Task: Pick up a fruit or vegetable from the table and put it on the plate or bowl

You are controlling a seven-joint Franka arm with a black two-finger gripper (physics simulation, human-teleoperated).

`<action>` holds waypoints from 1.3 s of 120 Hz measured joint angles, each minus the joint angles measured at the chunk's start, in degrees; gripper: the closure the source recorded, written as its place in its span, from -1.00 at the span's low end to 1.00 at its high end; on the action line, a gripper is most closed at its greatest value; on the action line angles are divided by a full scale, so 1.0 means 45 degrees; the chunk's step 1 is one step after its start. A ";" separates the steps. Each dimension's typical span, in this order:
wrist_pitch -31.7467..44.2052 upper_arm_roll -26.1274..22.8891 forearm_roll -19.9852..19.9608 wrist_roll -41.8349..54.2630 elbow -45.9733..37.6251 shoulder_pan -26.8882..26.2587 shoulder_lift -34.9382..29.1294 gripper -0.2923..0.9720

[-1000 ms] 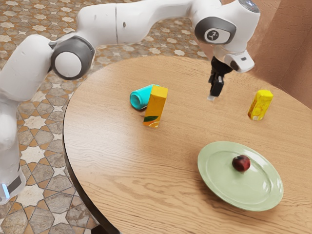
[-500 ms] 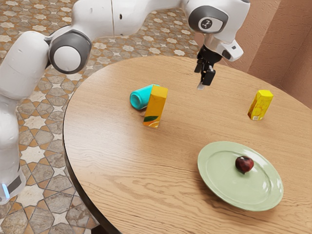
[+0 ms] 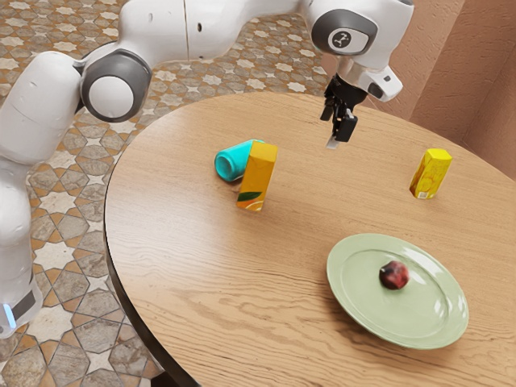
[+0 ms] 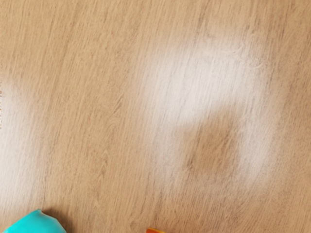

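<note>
A small dark red fruit (image 3: 394, 275) lies on the pale green plate (image 3: 363, 302), near its middle. The plate sits on the round wooden table (image 3: 201, 266) near the front right edge. My gripper (image 3: 339, 133) hangs above the far part of the table, well away from the plate, open with nothing between its fingers. The wrist view looks down on bare wood, with a corner of the teal cup (image 4: 34, 223) and a sliver of the orange carton (image 4: 154, 230) at its edge.
A teal cup (image 3: 234, 159) lies on its side beside a standing orange juice carton (image 3: 257, 176) at the table's middle left. A yellow carton (image 3: 430, 173) stands at the far right. A brown wall rises behind the table.
My hand rose and moved toward the exterior view's left, away from the plate, then held still. The fruit rolled slightly leftward on the plate.
</note>
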 joint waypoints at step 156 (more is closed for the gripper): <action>0.0102 0.0113 0.0149 -0.0374 0.0020 0.0282 -0.0385 -0.54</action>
